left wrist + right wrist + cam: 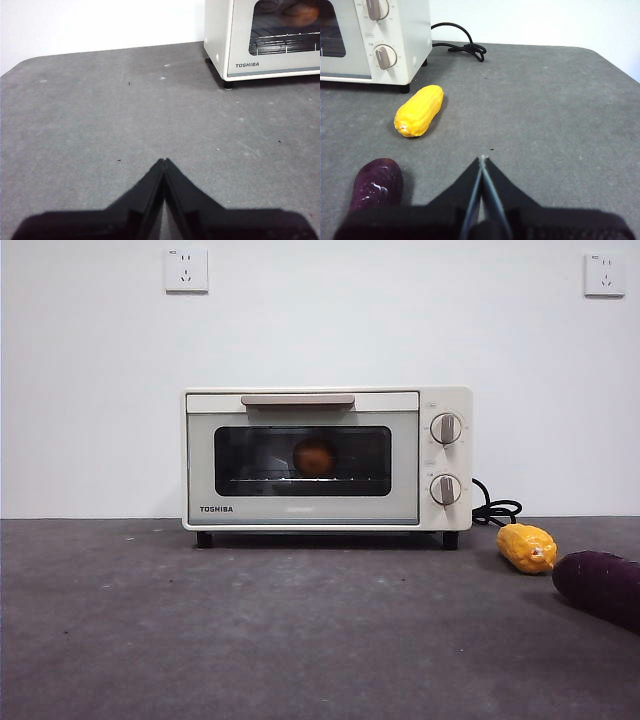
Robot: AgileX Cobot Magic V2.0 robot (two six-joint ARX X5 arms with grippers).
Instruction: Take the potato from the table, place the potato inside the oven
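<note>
The orange-brown potato lies on the wire rack inside the cream-white oven, seen through its shut dark glass door. The left wrist view catches the potato behind the glass too. The oven stands at the back of the dark grey table. My left gripper hovers over bare table to the oven's left, jaws shut, nothing held. My right gripper is shut and empty over the table to the oven's right. Neither gripper shows in the front view.
A yellow corn piece lies right of the oven, also in the right wrist view. A dark purple vegetable sits at the right edge, the same purple vegetable near my right gripper. The black cord trails behind the oven.
</note>
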